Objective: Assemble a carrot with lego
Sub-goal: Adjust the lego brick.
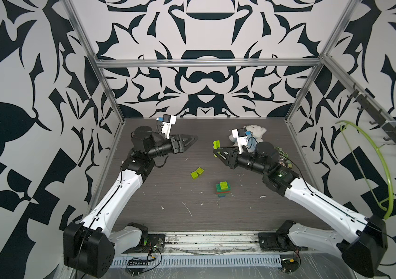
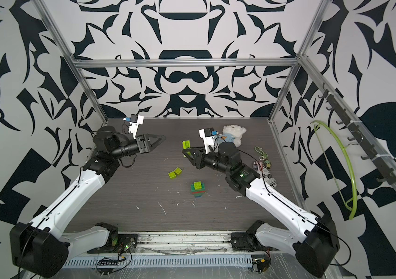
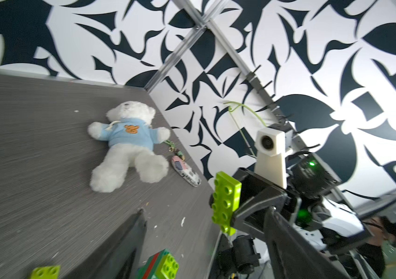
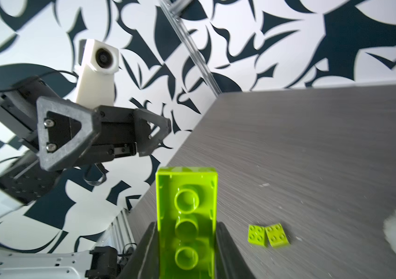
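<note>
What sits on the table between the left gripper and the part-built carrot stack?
Two small lime-green bricks, side by side, roughly between left gripper and carrot stack, in both top views.

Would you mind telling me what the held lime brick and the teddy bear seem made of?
The oblong lime brick: hard moulded plastic, glossy, seemingly translucent, since its hollow underside glows. The white teddy bear: soft plush fabric, matte and fuzzy, probably stuffed.
</note>
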You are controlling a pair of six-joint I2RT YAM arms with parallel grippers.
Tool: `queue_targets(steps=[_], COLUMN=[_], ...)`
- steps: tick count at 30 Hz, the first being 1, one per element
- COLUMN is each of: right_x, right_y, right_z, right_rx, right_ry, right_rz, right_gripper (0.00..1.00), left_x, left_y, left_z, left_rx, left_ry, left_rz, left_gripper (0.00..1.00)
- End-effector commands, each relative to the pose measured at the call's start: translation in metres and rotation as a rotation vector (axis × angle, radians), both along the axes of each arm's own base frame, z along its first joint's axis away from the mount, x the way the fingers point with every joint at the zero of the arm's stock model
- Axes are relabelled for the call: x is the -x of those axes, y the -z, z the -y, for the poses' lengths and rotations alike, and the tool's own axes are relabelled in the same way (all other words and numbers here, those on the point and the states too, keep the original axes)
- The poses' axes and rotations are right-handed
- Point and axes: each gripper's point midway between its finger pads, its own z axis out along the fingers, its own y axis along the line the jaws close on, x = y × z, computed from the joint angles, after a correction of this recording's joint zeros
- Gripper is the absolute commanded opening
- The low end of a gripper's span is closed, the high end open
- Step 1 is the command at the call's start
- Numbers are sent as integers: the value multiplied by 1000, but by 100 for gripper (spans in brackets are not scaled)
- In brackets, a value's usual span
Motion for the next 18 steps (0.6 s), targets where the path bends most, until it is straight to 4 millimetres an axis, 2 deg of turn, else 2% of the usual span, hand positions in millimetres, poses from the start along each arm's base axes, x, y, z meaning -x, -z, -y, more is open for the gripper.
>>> queue_targets(steps=[1,7,10,12,14,18], right_x=[21,30,32,33,36,37], right_y=[-59,-81,-84,-87,-90,-90], right_z=[-12,-19,-22,-23,-25,-26], right_rx=[-195,-294,-322,-341,-366,-389], right_ry=[-142,-234,-262,-282,-309,-331], right_rz=[105,130,129,131,127,119], right_gripper=[24,23,23,22,22,21], left_x=[32,41,51,54,52,49], left_y=[-38,-44,-49,-49,-47,-47], left_z=[14,35,44,48,48,50], left_rx=[78,80,92,88,83,83], left_ry=[142,217,261,273,269,270], left_rz=[99,102,127,126,123,119], left_gripper=[90,93,89,86,74,60])
